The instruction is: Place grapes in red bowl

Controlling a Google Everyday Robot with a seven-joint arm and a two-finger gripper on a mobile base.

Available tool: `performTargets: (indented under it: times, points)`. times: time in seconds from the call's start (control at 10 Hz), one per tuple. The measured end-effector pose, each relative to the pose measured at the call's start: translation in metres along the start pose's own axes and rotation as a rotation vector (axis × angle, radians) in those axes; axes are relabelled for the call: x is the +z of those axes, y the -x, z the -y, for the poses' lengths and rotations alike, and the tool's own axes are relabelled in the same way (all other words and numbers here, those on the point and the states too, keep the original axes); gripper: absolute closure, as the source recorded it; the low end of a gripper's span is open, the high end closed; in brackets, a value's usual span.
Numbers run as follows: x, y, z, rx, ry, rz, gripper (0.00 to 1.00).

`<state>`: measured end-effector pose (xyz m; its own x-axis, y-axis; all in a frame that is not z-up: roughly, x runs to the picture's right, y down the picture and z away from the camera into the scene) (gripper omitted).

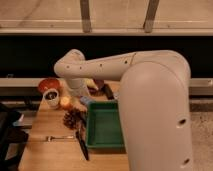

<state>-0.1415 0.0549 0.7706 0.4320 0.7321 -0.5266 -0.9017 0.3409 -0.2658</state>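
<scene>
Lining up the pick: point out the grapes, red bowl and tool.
grapes (72, 119), camera view, middle of cluster.
red bowl (42, 85), camera view, left rim.
tool (103, 90), camera view, dark tip behind green tray (105, 128).

The table (47, 155) is pale wood with a matt, faintly grained top, and the arm (150, 75) above it wears a smooth, off-white, plastic-looking shell with a soft sheen. The tool (102, 91), on the far side of the table just right of the arm's wrist, looks dark and matt. The green tray (105, 125) looks like smooth plastic, the fork (57, 137) near left of it thin pale metal, the grapes (72, 119) bumpy and dull, and the red bowl (45, 83) at the far left smooth and slightly glossy.
</scene>
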Motion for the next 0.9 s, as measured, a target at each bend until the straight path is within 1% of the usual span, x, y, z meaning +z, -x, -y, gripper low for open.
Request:
performTargets:
  times: [0.1, 0.2, 0.3, 0.5, 0.6, 0.7, 0.8, 0.9]
  points:
    - [0.002, 0.006, -0.02, -0.047, 0.016, 0.014, 0.38]
    - [0.003, 0.008, -0.023, -0.055, 0.019, 0.02, 0.38]
    - [0.003, 0.007, -0.016, -0.05, 0.009, 0.017, 0.38]
    - [0.003, 0.007, -0.022, -0.056, 0.017, 0.017, 0.38]
    - [0.005, 0.007, -0.019, -0.049, 0.017, 0.017, 0.38]
    - [0.009, 0.005, -0.02, -0.039, 0.031, 0.003, 0.38]
    - [0.019, 0.003, -0.024, -0.036, 0.045, -0.018, 0.38]
    - [0.037, -0.001, -0.031, -0.037, 0.06, -0.049, 0.38]
